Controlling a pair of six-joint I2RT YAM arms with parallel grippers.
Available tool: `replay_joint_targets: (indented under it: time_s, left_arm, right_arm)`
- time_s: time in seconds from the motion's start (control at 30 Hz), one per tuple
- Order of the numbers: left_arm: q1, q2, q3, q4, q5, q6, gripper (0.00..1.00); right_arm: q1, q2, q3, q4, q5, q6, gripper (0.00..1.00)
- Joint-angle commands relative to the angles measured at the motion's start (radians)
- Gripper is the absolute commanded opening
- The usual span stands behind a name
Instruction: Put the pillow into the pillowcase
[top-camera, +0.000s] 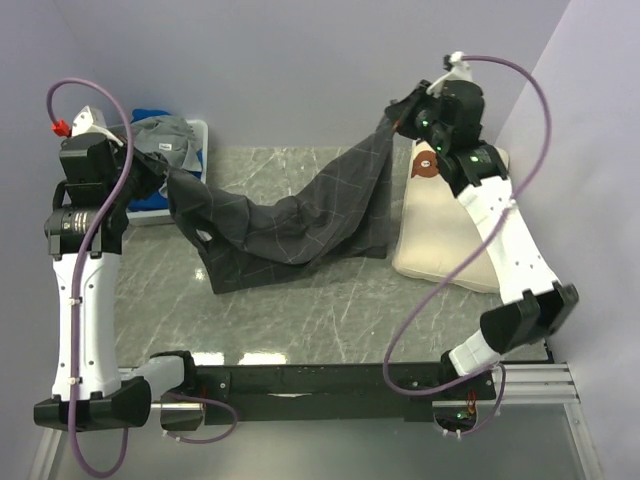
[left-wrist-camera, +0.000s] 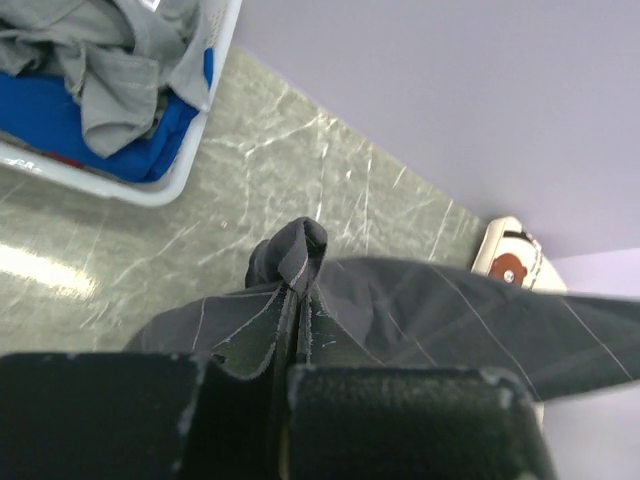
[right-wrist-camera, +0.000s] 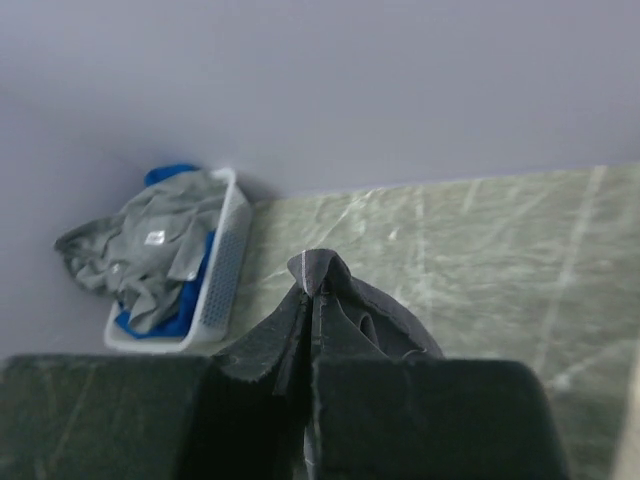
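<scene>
Jaws on both sides are closed tight on cloth. Left gripper (left-wrist-camera: 285, 372) pinches a bunched edge of the pillowcase (top-camera: 290, 225) near the bench's (top-camera: 330, 310) far-left corner. Right gripper (right-wrist-camera: 310, 360) pinches another edge near the far-right corner. Pillowcase hangs stretched between them, middle sagging onto the bench. Pillow (top-camera: 440, 245) lies flat along the right edge, outside the pillowcase, partly under the right arm. White basket (left-wrist-camera: 200, 140) of clothes (left-wrist-camera: 110, 80) sits at the far-left corner.
</scene>
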Motion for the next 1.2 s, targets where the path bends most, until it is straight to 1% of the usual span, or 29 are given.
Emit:
replay_joint_targets:
  time_s: [0.0,0.1,0.17,0.2,0.23,0.3,0.33,0.37,0.4,0.43,0.47,0.53,0.57,0.63,0.7,0.73,0.77,0.8,0.83,0.87,0.9,0.93,0.97,1.0,1.03,1.07,1.1,1.13,1.17]
  left_arm:
    - [-0.002,-0.031,0.126,-0.053,-0.019,0.048,0.04]
    - [-0.002,-0.046,0.197,-0.096,-0.038,0.029,0.06]
    - [-0.002,-0.061,0.200,-0.081,-0.033,0.022,0.08]
    - [-0.001,-0.069,0.197,-0.079,-0.033,0.019,0.09]
    - [-0.002,-0.064,0.194,-0.082,-0.036,0.019,0.09]
    - [-0.002,-0.051,0.185,-0.110,-0.039,0.007,0.04]
    - [-0.001,-0.054,0.171,-0.113,-0.030,-0.002,0.01]
    - [-0.001,-0.063,0.123,-0.107,-0.024,-0.014,0.01]
    - [-0.002,-0.099,0.084,-0.067,-0.015,-0.037,0.01]
    - [-0.002,-0.118,0.043,-0.040,0.009,-0.047,0.01]
    - [-0.002,-0.135,-0.025,-0.018,0.020,-0.053,0.01]
    - [-0.002,-0.137,-0.053,0.002,0.080,-0.031,0.01]
    - [-0.002,-0.129,-0.062,0.008,0.126,-0.016,0.01]
    - [-0.008,-0.120,-0.082,0.036,0.244,0.030,0.01]
    - [-0.016,-0.126,-0.088,0.040,0.272,0.060,0.01]
    - [-0.027,-0.132,-0.099,0.051,0.274,0.064,0.01]
    - [-0.027,-0.136,-0.100,0.053,0.260,0.064,0.01]
    - [-0.028,-0.146,-0.103,0.056,0.254,0.056,0.01]
    - [-0.027,-0.146,-0.106,0.057,0.251,0.051,0.01]
    - [-0.028,-0.143,-0.105,0.053,0.238,0.047,0.01]
    - [-0.027,-0.132,-0.106,0.053,0.231,0.029,0.01]
    - [-0.028,-0.127,-0.114,0.053,0.218,0.019,0.01]
    - [-0.028,-0.123,-0.117,0.054,0.197,0.009,0.01]
    - [-0.030,-0.112,-0.122,0.056,0.168,-0.016,0.01]
    - [-0.028,-0.107,-0.125,0.057,0.156,-0.025,0.01]
    - [-0.028,-0.101,-0.126,0.059,0.143,-0.036,0.01]
    - [-0.028,-0.095,-0.128,0.063,0.120,-0.056,0.01]
    - [-0.027,-0.094,-0.136,0.070,0.108,-0.065,0.01]
    - [-0.028,-0.095,-0.140,0.083,0.100,-0.082,0.01]
  right_arm:
    - [0.040,0.068,0.120,0.162,-0.157,0.016,0.00]
    - [0.058,0.120,0.226,0.147,-0.163,0.012,0.00]
    - [0.055,0.175,0.298,0.073,-0.119,0.003,0.00]
    - [0.053,0.199,0.382,0.027,-0.078,-0.010,0.00]
    - [0.049,0.248,0.423,-0.066,-0.030,-0.017,0.00]
    - [0.018,0.288,0.492,-0.135,0.004,-0.024,0.00]
    - [0.004,0.321,0.501,-0.189,0.013,-0.029,0.01]
    - [-0.006,0.338,0.510,-0.206,0.024,-0.035,0.06]
    - [-0.034,0.359,0.524,-0.232,0.032,-0.034,0.06]
    - [-0.045,0.405,0.541,-0.293,0.033,-0.029,0.03]
    - [-0.055,0.423,0.562,-0.318,0.007,-0.029,0.00]
    - [-0.056,0.424,0.526,-0.305,-0.023,-0.034,0.00]
    - [-0.049,0.407,0.447,-0.280,-0.033,-0.031,0.00]
    - [-0.026,0.372,0.385,-0.225,-0.042,-0.034,0.00]
    - [-0.005,0.374,0.391,-0.238,-0.034,-0.058,0.06]
    - [0.016,0.399,0.414,-0.287,-0.008,-0.070,0.10]
    - [0.030,0.413,0.458,-0.316,0.028,-0.076,0.25]
    - [0.040,0.423,0.466,-0.350,0.095,-0.101,0.37]
    - [0.067,0.422,0.463,-0.359,0.130,-0.110,0.49]
    - [0.081,0.410,0.420,-0.363,0.166,-0.125,0.72]
    - [0.098,0.384,0.374,-0.323,0.209,-0.138,0.79]
    - [0.122,0.308,0.316,-0.288,0.276,-0.149,0.85]
    - [0.165,0.261,0.193,-0.254,0.317,-0.156,0.99]
    - [0.190,0.171,0.129,-0.185,0.344,-0.156,1.00]
    - [0.211,0.123,0.071,-0.157,0.366,-0.150,1.00]
    - [0.260,0.077,-0.056,-0.128,0.366,-0.127,1.00]
    - [0.295,-0.023,-0.132,-0.047,0.362,-0.120,1.00]
    - [0.335,-0.076,-0.286,-0.001,0.384,-0.106,1.00]
    - [0.445,-0.125,-0.368,0.049,0.403,-0.080,1.00]
